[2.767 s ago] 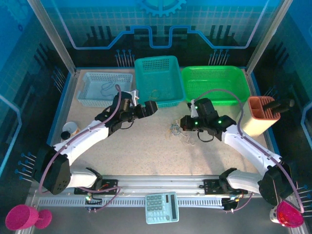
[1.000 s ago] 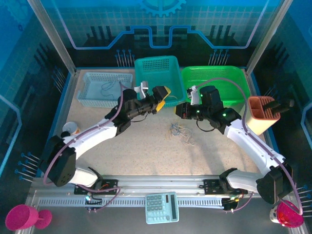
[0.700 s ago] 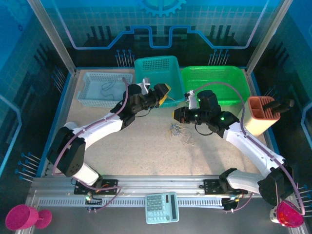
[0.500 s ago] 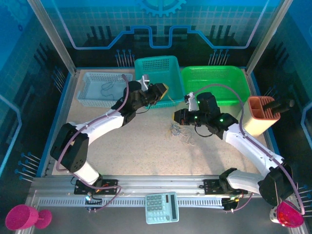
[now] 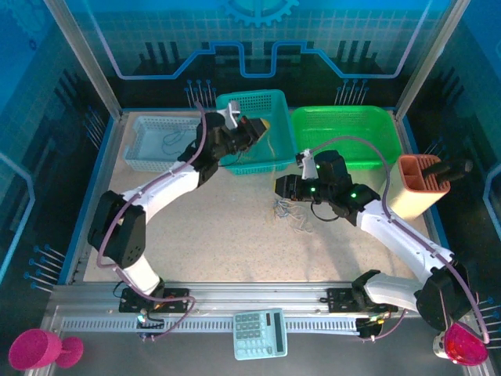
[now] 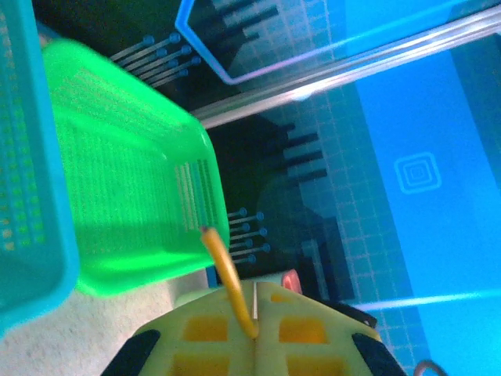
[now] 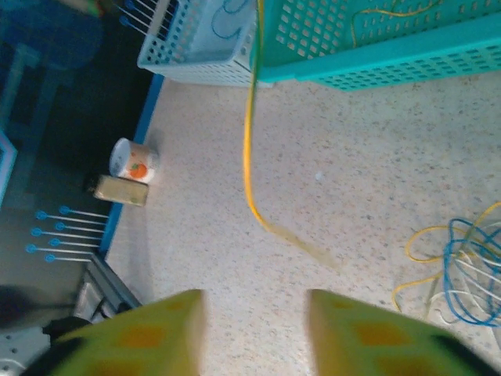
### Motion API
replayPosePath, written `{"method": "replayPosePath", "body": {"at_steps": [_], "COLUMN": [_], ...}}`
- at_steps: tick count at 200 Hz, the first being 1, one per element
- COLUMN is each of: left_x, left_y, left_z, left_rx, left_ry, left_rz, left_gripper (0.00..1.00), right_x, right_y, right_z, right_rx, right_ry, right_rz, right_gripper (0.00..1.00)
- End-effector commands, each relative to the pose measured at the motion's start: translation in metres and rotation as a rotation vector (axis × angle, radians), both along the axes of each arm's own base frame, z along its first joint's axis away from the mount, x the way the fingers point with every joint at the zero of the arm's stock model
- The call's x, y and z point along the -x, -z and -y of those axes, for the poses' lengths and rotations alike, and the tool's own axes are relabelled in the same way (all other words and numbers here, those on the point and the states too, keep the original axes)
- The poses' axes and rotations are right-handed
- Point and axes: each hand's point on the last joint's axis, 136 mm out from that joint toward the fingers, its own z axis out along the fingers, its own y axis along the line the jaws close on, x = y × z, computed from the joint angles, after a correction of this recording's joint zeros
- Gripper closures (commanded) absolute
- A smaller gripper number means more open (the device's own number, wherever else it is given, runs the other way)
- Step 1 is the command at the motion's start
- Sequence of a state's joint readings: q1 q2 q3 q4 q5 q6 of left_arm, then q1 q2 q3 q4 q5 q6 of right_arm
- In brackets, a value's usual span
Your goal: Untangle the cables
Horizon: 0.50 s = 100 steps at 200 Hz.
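Left gripper (image 6: 254, 333) was shut tight on one yellow cable (image 6: 227, 270), w/ the wire hanging down from between the pads. It was held above the teal basket (image 5: 235, 99). In the right wrist view the strand hung past the basket's edge above the table and trailed toward the tangle of cables (image 7: 454, 274). I could not tell if its end was free. Right gripper (image 7: 254, 329) hovered well above the table just beside that tangle, fingers apart, nothing between them.

Step in hand, as I judge: one strand was pulled out and being sorted into the teal basket, where another yellow wire already lay. The next move probably calls for lifting the tail clear of the basket's edge, then releasing over the basket so no part hangs outside. The right gripper likely needs to pin or pick the remaining blue, white and yellow wires.

Surface was a speckled beige table (image 5: 219, 227), mostly bare. A pale blue basket (image 5: 145, 160) and a green basket (image 5: 368, 117) flanked the teal one at the far edge. Around stood blue-lit panel walls w/ a grid pattern.
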<state>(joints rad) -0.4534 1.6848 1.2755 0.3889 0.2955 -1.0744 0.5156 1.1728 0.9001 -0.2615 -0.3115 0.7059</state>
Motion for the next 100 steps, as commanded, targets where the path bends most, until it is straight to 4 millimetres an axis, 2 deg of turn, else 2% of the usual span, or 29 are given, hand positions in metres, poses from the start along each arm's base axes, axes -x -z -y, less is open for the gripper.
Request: {"method": "replayPosePath", "body": {"at_steps": [1, 4, 8, 50, 75, 100], "left_x": [-0.030, -0.033, -0.038, -0.087, -0.106, -0.117], "left_y": [-0.019, -0.018, -0.018, 0.002, 0.020, 0.035], "left_z": [-0.021, -0.022, -0.024, -0.044, -0.048, -0.048], "left_rx": [-0.079, -0.085, -0.098, -0.215, -0.304, -0.408], "left_ry": [-0.049, -0.051, -0.056, -0.100, -0.107, -0.103], "left_rz": [0.097, 0.098, 0.105, 0.114, 0.124, 0.135], "left_gripper": [1.00, 1.00, 1.00, 1.00, 1.00, 1.00], "right_x": [-0.002, -0.003, 0.001, 0.003, 0.007, 0.014], "right_y": [0.016, 0.016, 0.028, 0.043, 0.053, 0.063], "right_z": [0.010, 0.011, 0.015, 0.041, 0.061, 0.079], "right_rx": [0.052, 0.055, 0.071, 0.161, 0.262, 0.348], "right_ry": [0.029, 0.034, 0.039, 0.104, 0.145, 0.178], "right_rz": [-0.024, -0.022, -0.045, -0.051, -0.049, -0.059], "right_gripper": [0.45, 0.43, 0.42, 0.37, 0.36, 0.36]}}
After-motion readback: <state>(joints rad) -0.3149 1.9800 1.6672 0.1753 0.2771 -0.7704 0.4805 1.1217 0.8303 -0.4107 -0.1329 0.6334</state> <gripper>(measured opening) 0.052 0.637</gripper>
